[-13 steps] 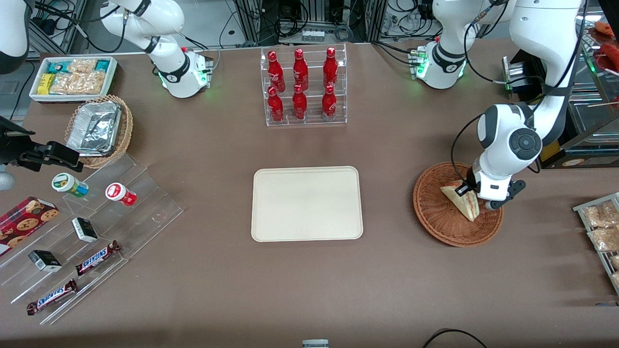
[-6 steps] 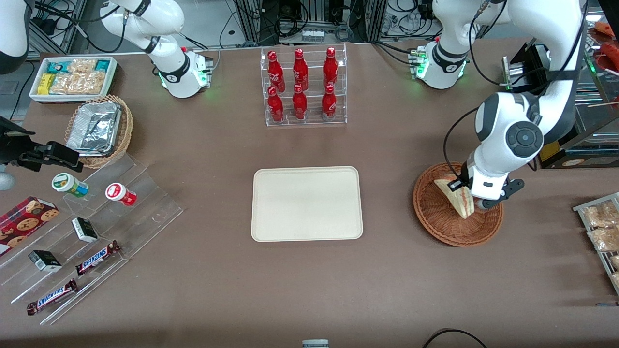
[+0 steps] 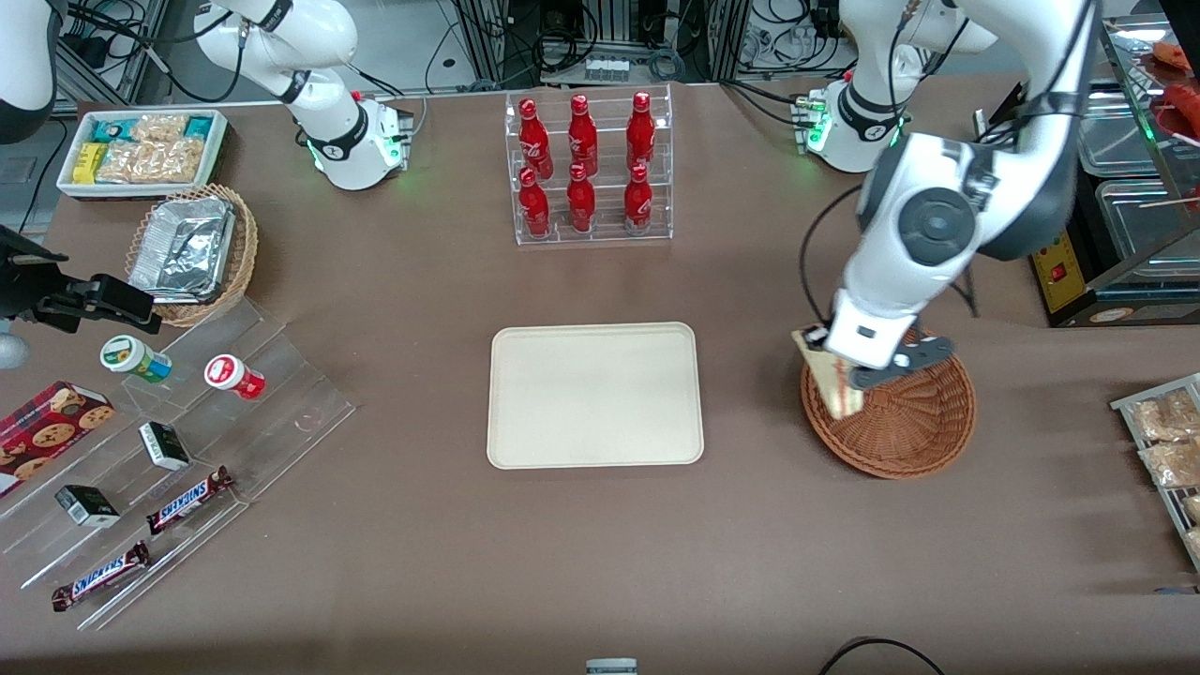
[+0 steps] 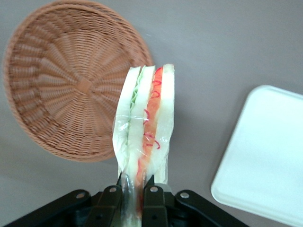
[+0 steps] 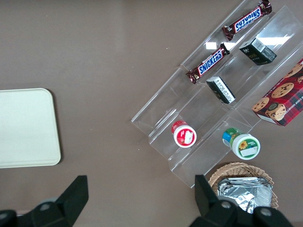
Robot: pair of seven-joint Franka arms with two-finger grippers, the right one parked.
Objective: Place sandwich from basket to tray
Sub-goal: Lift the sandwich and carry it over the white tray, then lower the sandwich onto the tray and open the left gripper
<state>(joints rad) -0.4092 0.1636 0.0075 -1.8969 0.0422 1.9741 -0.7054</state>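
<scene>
While my pincer [image 4: 133, 191] grips the sandwich [image 4: 144, 135], it hangs above the basket [image 3: 905, 427] rim nearest the tray [image 3: 594, 395].

The gripper [image 4: 132, 201] is clamped on one end of the sandwich [image 4: 145, 137], and that pinched end is hidden between its fingers [image 4: 152, 196]. In the front view the arm above the gripper covers part of the basket [image 3: 905, 427].

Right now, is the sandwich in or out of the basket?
Out: the gripper holds the sandwich lifted over the basket rim; the basket looks empty.
</scene>
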